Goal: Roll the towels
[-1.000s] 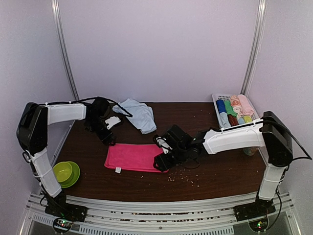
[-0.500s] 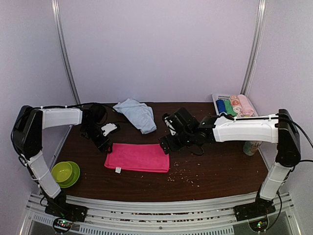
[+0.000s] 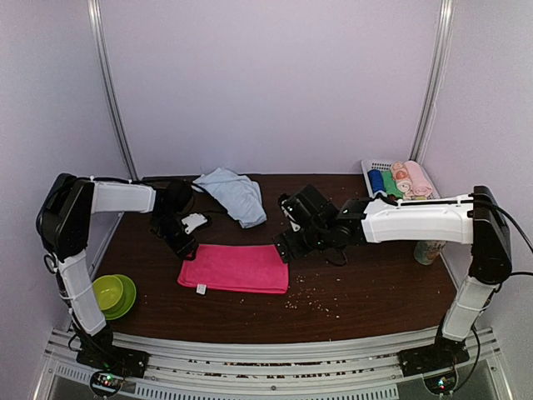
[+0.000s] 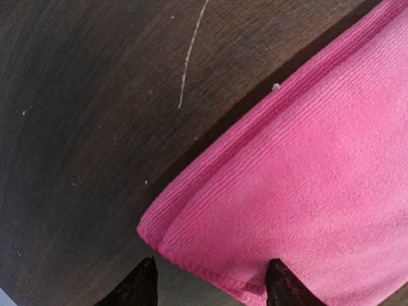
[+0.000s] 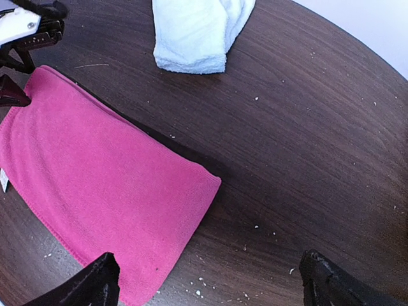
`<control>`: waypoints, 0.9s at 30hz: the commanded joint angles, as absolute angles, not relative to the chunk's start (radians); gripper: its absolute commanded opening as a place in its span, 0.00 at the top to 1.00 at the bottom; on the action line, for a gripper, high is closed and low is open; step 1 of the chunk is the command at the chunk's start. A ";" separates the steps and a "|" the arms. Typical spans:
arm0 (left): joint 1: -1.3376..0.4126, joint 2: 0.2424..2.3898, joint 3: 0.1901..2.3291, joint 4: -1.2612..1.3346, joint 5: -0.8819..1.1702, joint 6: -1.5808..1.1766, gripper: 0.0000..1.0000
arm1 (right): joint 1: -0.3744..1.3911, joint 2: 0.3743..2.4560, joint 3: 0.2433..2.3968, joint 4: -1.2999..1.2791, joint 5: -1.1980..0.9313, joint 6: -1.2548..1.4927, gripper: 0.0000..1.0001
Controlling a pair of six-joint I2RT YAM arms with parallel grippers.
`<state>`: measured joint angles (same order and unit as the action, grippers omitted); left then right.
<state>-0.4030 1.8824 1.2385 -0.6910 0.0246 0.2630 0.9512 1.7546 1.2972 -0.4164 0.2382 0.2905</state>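
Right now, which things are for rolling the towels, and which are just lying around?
For the job: pink towel, blue towel.
Just lying about: green bowl, basket, small rolls inside it, crumbs.

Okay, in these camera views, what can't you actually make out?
Pink towel: left wrist view shows one corner only; frame edges cut the rest.
Left gripper: only its tips show at that view's bottom edge; contact with the towel is unclear.
Light blue towel: right wrist view, cut off by the top edge.
Rolls in the basket: top view, too small to count.
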 commanded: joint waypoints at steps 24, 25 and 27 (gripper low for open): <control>-0.655 2.185 1.861 -0.698 -0.386 0.472 0.15 | 0.830 1.570 1.060 -0.392 0.368 0.350 0.00; -0.652 2.164 1.878 -0.697 -0.384 0.468 0.07 | 0.831 1.584 1.077 -0.406 0.379 0.349 0.01; -0.649 2.109 1.890 -0.695 -0.380 0.469 0.02 | 0.831 1.620 1.115 -0.442 0.401 0.344 0.00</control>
<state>-0.6689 2.2101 1.8217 -0.7078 -0.3538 0.4625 0.8272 1.5799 1.0714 -0.4046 0.3382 0.3279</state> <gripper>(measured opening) 0.941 0.994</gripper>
